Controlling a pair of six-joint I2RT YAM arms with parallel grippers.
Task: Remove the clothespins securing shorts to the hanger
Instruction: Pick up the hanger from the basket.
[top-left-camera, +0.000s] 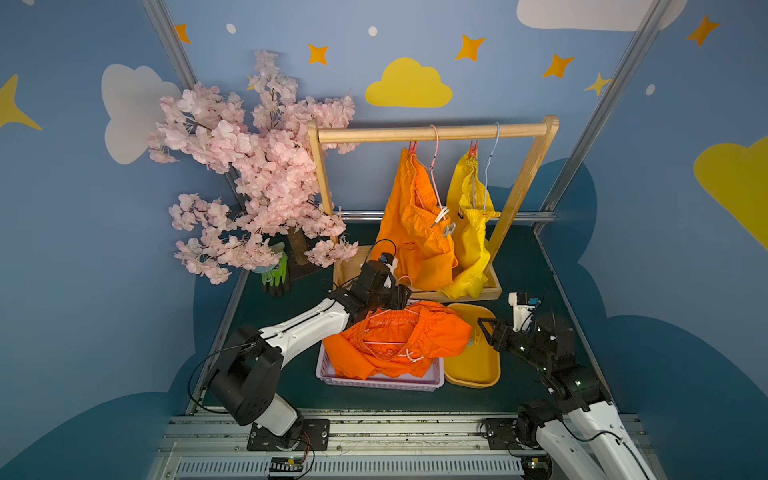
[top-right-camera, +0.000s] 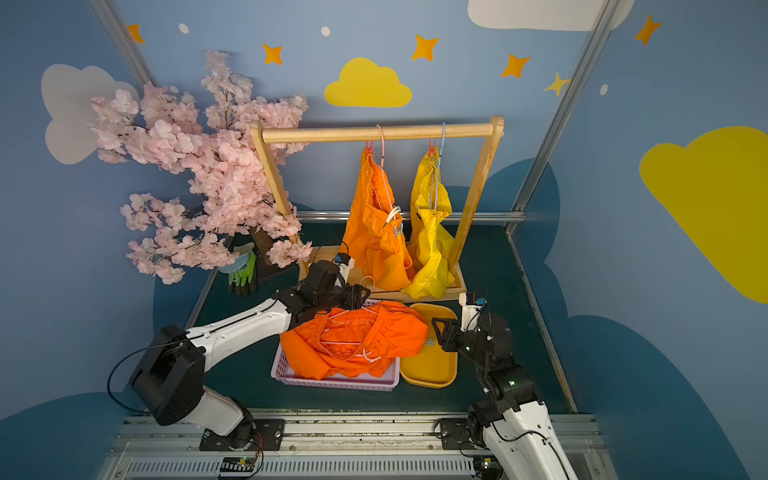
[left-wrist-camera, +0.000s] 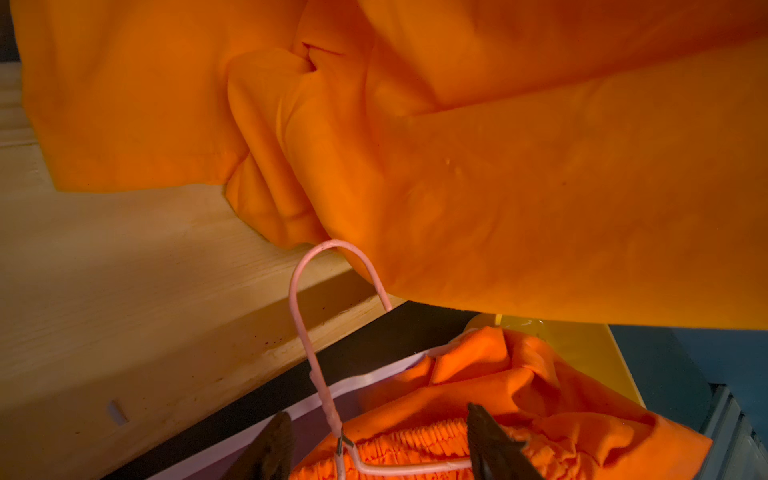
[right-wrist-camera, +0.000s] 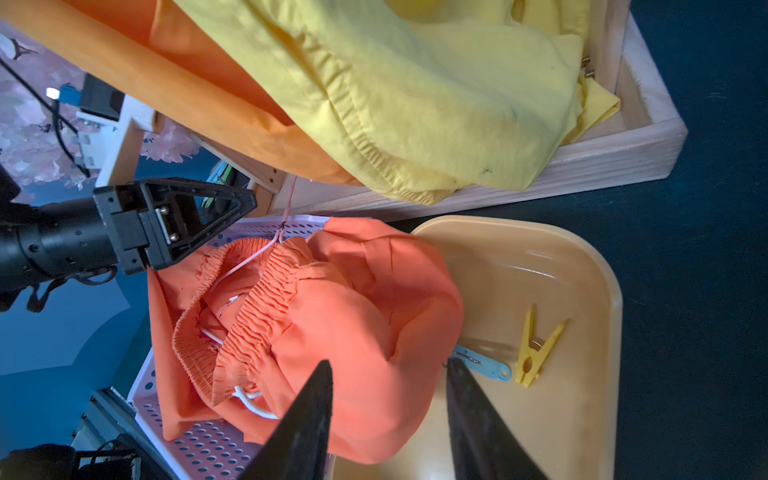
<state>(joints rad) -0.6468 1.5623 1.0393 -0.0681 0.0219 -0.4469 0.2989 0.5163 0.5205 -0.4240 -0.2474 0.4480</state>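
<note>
Two pairs of shorts hang on the rack: an orange pair on a pink hanger and a yellow pair on a blue hanger. A red clothespin pins the orange pair, another red one the yellow pair. A grey clothespin sits lower on the orange pair. A third orange pair lies in the lavender basket with its pink hanger. My left gripper is open, the hanger's neck between its fingers. My right gripper is open and empty. It hovers over the basket shorts' edge and the tray.
The yellow tray holds a yellow clothespin and a teal one. The wooden rack stands in a wooden base box. A pink blossom tree and green-and-black gloves stand at the back left.
</note>
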